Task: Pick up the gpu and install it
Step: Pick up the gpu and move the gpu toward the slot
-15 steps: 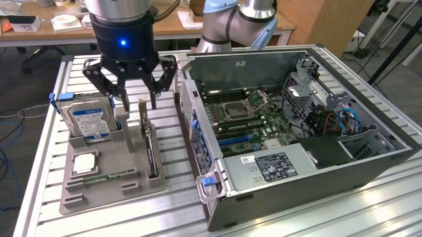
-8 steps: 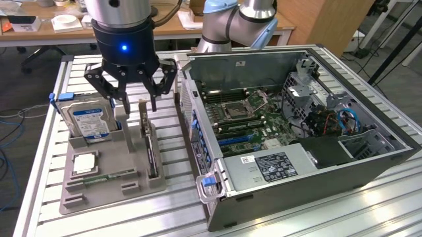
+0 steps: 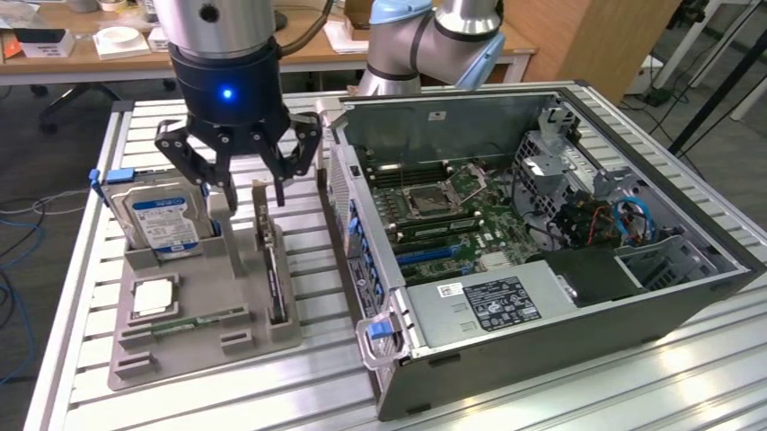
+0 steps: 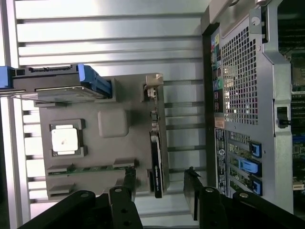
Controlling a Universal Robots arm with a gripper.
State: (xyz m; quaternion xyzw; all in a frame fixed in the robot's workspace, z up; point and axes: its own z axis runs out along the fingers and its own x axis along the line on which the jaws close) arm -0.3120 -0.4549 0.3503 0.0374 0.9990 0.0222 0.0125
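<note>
gpu (image 3: 275,274) on edge in tray (image 3: 180,350), hard drive (image 3: 162,220) on the exterior view's left, computer case (image 3: 576,334) right, gripper (image 3: 246,193) above

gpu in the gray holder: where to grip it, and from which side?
Grip the gpu by its upper long edge, straight down from above, one finger on each flat face. It stands on edge in a slot of the gray holder, so mainly its top is exposed. The open gripper hangs above it.

Exterior view angles down from above; wrist view looks straight down; both share the tray (image 3: 192,355) (image 4: 95,148).
</note>
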